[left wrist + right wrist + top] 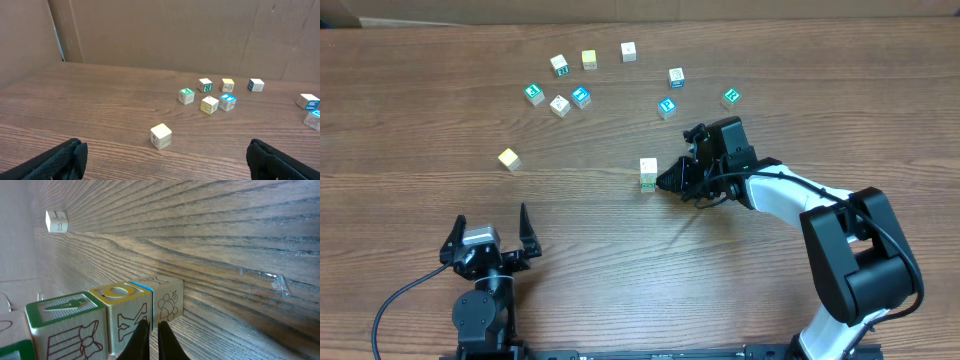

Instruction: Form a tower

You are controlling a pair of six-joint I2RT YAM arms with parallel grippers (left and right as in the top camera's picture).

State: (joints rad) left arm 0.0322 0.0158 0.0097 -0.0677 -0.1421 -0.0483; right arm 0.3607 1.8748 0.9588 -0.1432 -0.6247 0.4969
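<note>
The tower (pixel 648 172) stands mid-table, a one-cube-wide stack with a pale wood top and green print on its side. The right wrist view shows it sideways: a green-faced cube (pixel 65 325), a yellow-topped cube (pixel 122 310) and a pale cube with a beetle drawing (pixel 167 297). My right gripper (pixel 670 180) is shut with nothing between its fingers. Its tips (pixel 150 326) sit right at the stack's side, level with the seam between the yellow and pale cubes; I cannot tell if they touch. My left gripper (pixel 490 240) hangs open near the front left, holding nothing.
Several loose cubes lie in an arc at the back, among them a blue one (pixel 581 97), a green one (pixel 730 97) and a white one (pixel 629 51). A lone pale cube (pixel 509 158) sits just ahead of the left gripper (pixel 161 136). A cardboard wall (pixel 165 35) backs the table.
</note>
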